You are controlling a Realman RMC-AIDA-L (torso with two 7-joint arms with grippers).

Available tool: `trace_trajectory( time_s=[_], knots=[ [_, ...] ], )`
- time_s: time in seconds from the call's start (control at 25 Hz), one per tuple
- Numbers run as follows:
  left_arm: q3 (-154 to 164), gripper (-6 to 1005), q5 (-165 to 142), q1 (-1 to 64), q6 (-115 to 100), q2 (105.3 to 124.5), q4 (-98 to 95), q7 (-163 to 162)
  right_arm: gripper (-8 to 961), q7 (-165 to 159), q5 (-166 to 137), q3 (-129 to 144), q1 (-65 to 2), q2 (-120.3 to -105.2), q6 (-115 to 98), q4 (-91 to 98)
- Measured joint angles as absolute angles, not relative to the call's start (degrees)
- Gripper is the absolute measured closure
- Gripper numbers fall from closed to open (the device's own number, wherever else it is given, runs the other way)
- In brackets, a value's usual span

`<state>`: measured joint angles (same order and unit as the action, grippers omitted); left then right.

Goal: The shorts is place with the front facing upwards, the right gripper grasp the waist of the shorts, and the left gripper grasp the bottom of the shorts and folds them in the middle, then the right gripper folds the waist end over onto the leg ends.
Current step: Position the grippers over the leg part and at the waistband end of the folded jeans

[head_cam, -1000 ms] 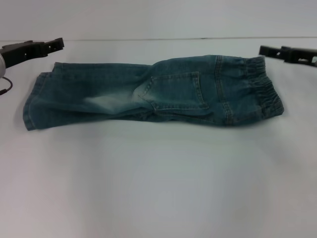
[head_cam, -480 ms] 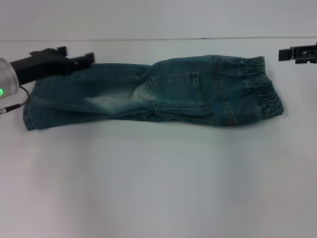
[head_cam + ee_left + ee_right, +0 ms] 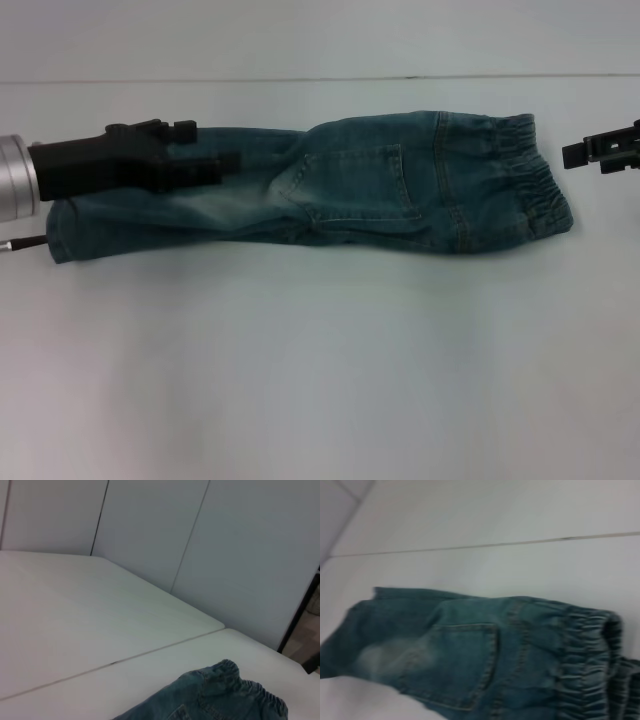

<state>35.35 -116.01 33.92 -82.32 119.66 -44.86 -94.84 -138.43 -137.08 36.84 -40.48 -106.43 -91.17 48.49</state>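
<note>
The shorts (image 3: 320, 185) lie flat on the white table (image 3: 320, 360), already doubled lengthwise into 1 long strip. Their long axis runs straight across in front of the robot: the gathered waistband (image 3: 535, 175) points toward the robot's right, the leg ends (image 3: 60, 230) toward its left.

That axis decides the coming fold. The waist end has to travel along the strip, from right to left, to land on the leg ends. The right gripper (image 3: 603, 150) is the nearer one to the waistband: it hangs just off that end, apart from the cloth, with the waist lying directly inward from it along the strip. It holds nothing, and from the head view I cannot tell how far its fingers are parted.

The left gripper (image 3: 212, 150) reaches in from the far end, over the leg half of the shorts, prongs pointing along the strip toward the waist. The 2 prongs stand apart with denim showing between them, and they appear to grip nothing. They do not touch the fabric but hover over it.
</note>
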Motion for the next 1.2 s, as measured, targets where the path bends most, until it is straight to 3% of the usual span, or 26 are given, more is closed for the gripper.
trace_trajectory(
  time_s=[0.64,0.92,1.2],
  knots=[
    [36.2,66,-117.3,33.5,-81.1,120.47,-42.8,-93.6,124,-139.7,-139.9,41.7,-43.8,-107.67,-74.0,36.4],
    [36.2,65,-117.3,33.2,-81.1,120.86,-42.8,-93.2,193,-139.6,-139.9,45.3,-44.9,-109.25,-68.8,34.6],
    [36.2,65,-117.2,33.0,-81.1,120.94,-42.0,-92.8,192,-138.8,-139.9,47.1,-46.4,-110.37,-65.4,32.1]
  ],
)
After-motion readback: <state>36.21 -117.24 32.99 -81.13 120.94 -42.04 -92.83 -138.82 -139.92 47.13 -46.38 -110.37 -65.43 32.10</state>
